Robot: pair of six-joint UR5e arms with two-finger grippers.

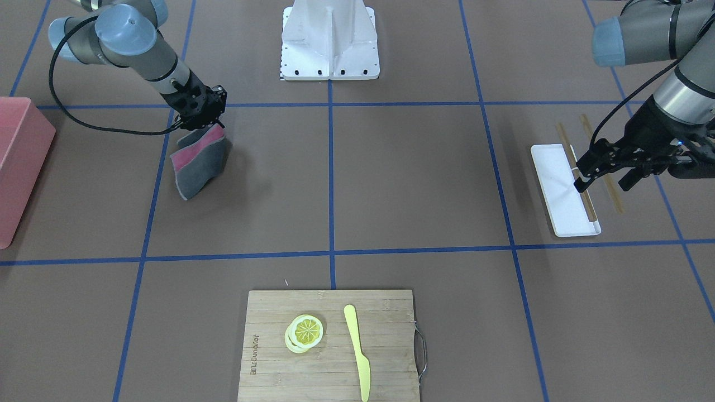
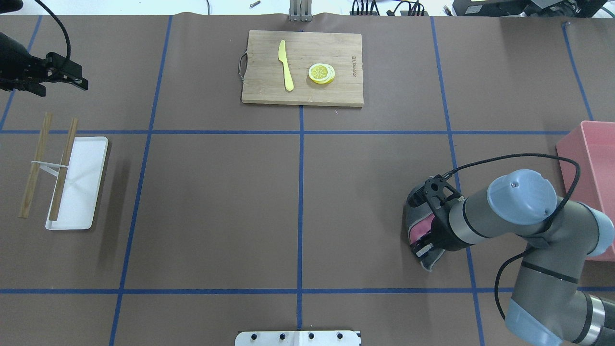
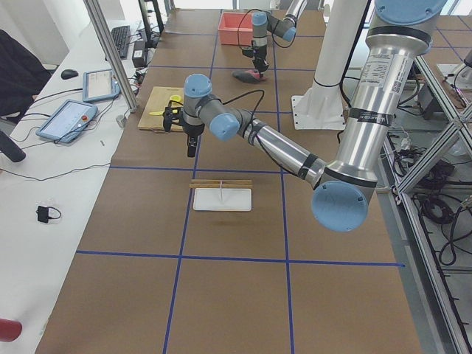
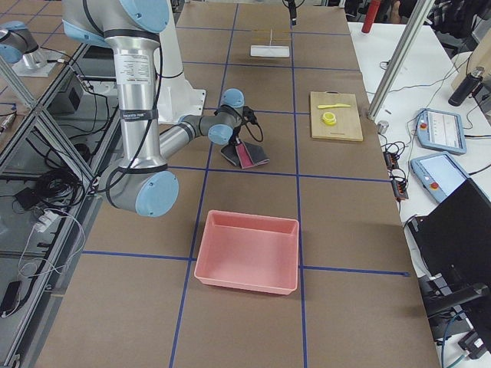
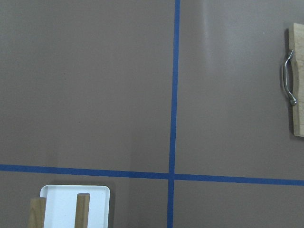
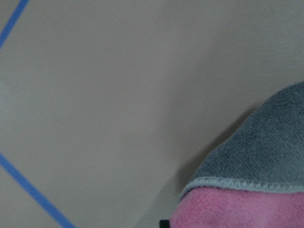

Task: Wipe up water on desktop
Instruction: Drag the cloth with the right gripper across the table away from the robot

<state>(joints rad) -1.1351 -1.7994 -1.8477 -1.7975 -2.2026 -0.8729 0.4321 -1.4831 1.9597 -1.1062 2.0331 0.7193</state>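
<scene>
The desktop (image 1: 413,178) is matte brown with blue tape lines; I see no water on it. My right gripper (image 1: 202,125) is shut on the top edge of a grey and pink cloth (image 1: 196,164), which hangs down with its lower end at the desktop. The cloth also shows in the overhead view (image 2: 416,216) and fills the corner of the right wrist view (image 6: 256,190). My left gripper (image 1: 606,180) is open and empty, above a white stand (image 1: 558,190) with two wooden bars raised over its base.
A pink bin (image 1: 19,162) stands at the table's edge beyond the right arm. A bamboo cutting board (image 1: 329,346) with lemon slices (image 1: 304,332) and a yellow knife (image 1: 357,349) lies at the far side. The robot's white base (image 1: 329,42) stands at the middle.
</scene>
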